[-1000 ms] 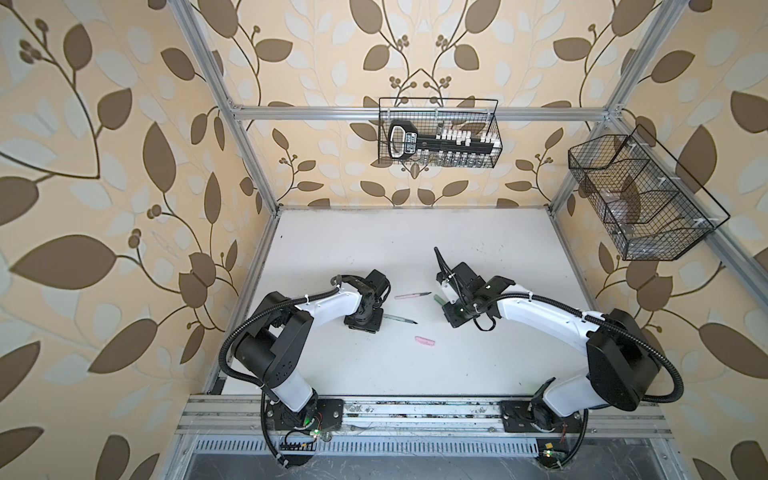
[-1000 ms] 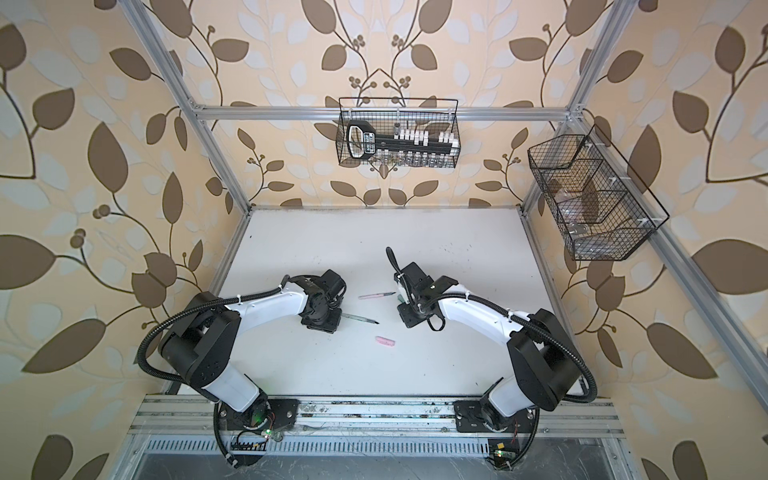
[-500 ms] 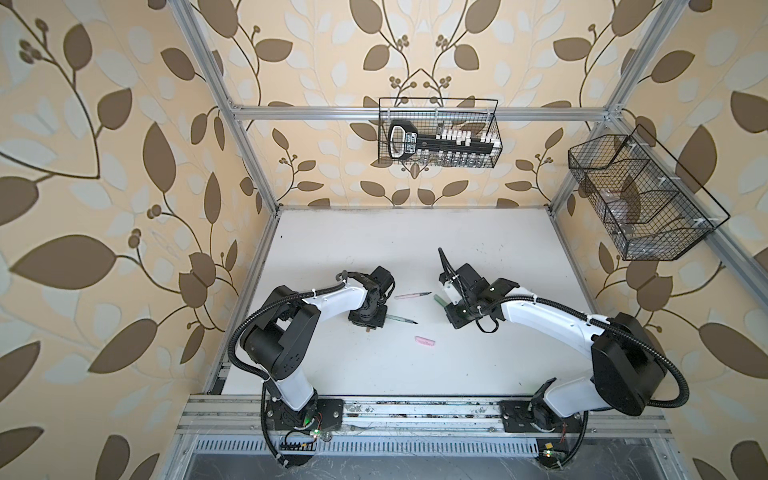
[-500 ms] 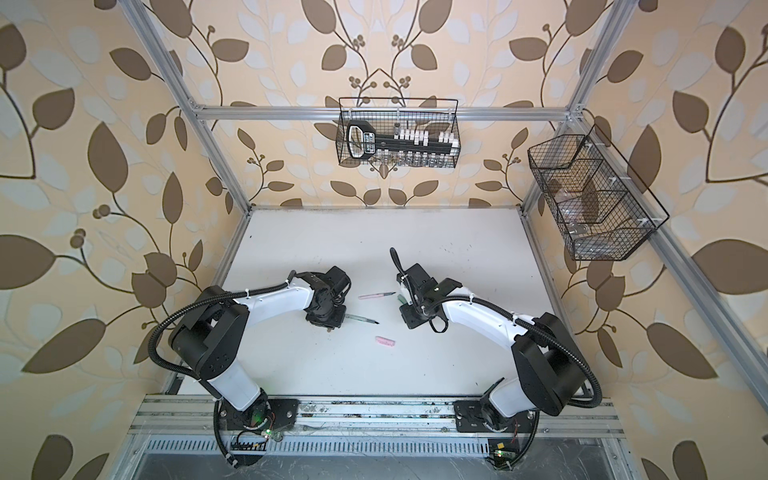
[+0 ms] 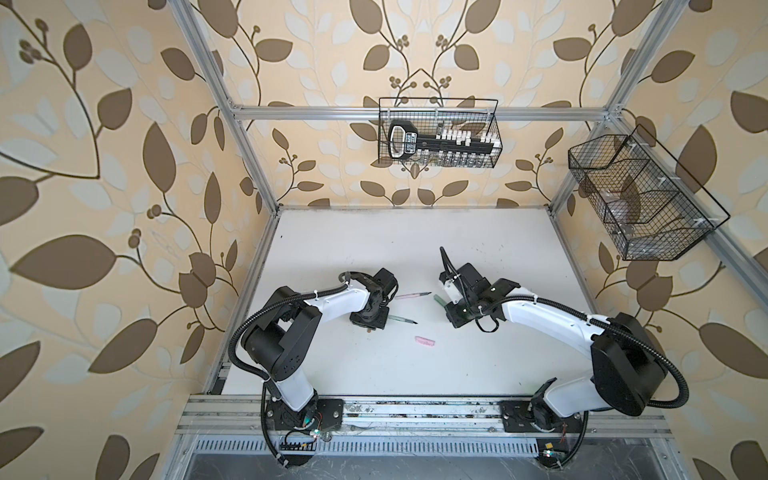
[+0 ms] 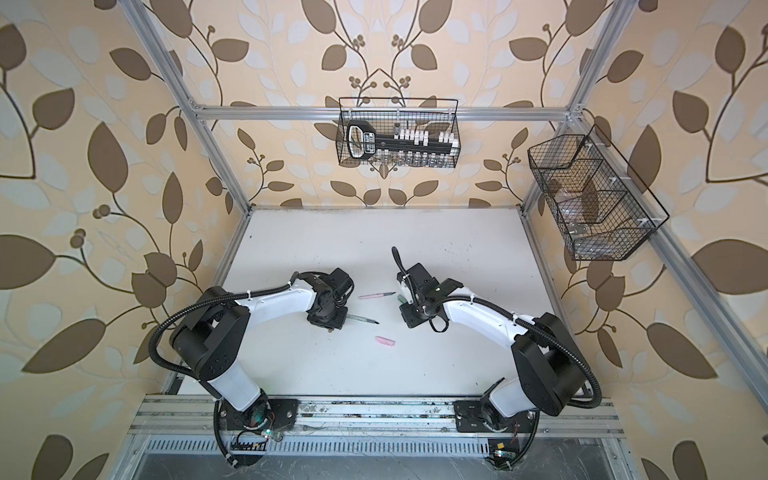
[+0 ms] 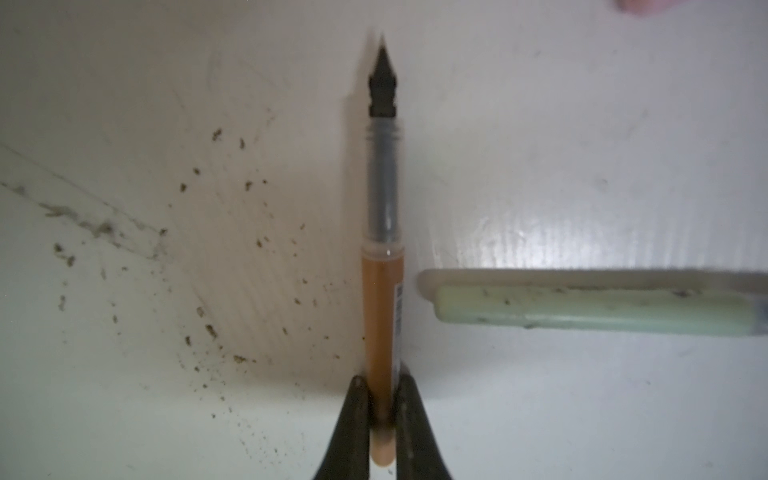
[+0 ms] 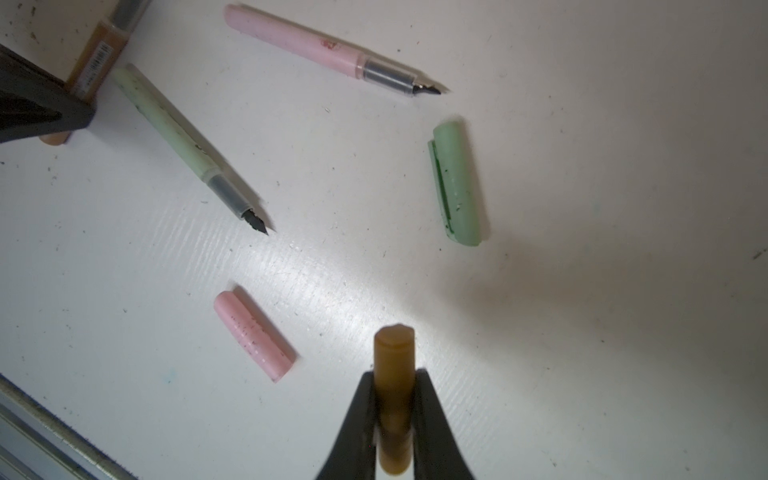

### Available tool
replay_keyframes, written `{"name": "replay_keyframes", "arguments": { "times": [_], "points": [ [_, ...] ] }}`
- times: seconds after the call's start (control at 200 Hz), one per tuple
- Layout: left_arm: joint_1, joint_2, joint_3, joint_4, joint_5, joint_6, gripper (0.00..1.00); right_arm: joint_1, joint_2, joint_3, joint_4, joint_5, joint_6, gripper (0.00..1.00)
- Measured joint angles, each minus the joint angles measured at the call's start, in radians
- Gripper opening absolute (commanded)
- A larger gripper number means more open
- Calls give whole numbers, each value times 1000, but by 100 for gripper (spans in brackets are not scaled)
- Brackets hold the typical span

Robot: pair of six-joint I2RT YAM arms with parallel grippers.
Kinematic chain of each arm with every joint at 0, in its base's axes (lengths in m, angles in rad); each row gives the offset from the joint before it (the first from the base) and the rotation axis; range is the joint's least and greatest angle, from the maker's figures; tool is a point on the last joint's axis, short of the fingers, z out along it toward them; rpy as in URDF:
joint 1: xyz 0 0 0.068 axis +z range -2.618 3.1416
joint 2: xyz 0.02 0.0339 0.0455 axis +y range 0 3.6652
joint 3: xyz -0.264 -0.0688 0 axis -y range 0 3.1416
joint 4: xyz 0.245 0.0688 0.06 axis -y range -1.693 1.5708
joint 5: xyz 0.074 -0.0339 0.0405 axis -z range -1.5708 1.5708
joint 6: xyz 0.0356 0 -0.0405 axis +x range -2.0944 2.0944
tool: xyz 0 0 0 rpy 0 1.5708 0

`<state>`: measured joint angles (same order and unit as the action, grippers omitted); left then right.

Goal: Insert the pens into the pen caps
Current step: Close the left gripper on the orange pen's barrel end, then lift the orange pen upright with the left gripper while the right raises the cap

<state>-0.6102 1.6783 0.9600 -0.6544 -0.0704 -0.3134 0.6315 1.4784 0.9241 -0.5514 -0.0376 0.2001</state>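
Observation:
In the left wrist view my left gripper (image 7: 383, 380) is shut on the rear end of the tan-brown pen (image 7: 382, 311), which lies flat on the white table with its dark tip pointing away. The sage green pen (image 7: 582, 311) lies crosswise right beside it. My right gripper (image 8: 394, 374) is shut on the tan-brown pen cap (image 8: 394, 357), held above the table. Loose on the table lie the pink cap (image 8: 253, 334), the green cap (image 8: 457, 183) and the pink pen (image 8: 316, 48). In both top views the two grippers face each other across the pens.
A wire basket (image 5: 438, 133) with a black tool hangs on the back wall. Another wire basket (image 5: 640, 199) hangs on the right wall. An aluminium rail (image 5: 415, 409) runs along the table's front edge. The table is speckled with dark crumbs (image 7: 208, 328).
My left gripper has closed onto the tan-brown pen's rear end. The right gripper has shifted only slightly, with the tan-brown cap still in it.

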Motion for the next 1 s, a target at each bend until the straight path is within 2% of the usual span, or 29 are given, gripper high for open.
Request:
{"name": "replay_keyframes", "arguments": {
  "times": [0.245, 0.515, 0.76, 1.0],
  "points": [
    [-6, -64, -19, -1, -13, 0, 0, 0, -33, -8, 32, -25, 5, 14],
    [-6, -309, -61, 55, -6, 2, 0, -6, -75, -16, 77, -63, 14, 14],
    [-6, -541, -153, 227, 127, 32, 0, -50, -185, -63, 153, -130, 31, 13],
    [-7, -611, -168, 346, 259, 87, 0, -85, -308, -127, 291, -206, 69, 11]
  ]
}}
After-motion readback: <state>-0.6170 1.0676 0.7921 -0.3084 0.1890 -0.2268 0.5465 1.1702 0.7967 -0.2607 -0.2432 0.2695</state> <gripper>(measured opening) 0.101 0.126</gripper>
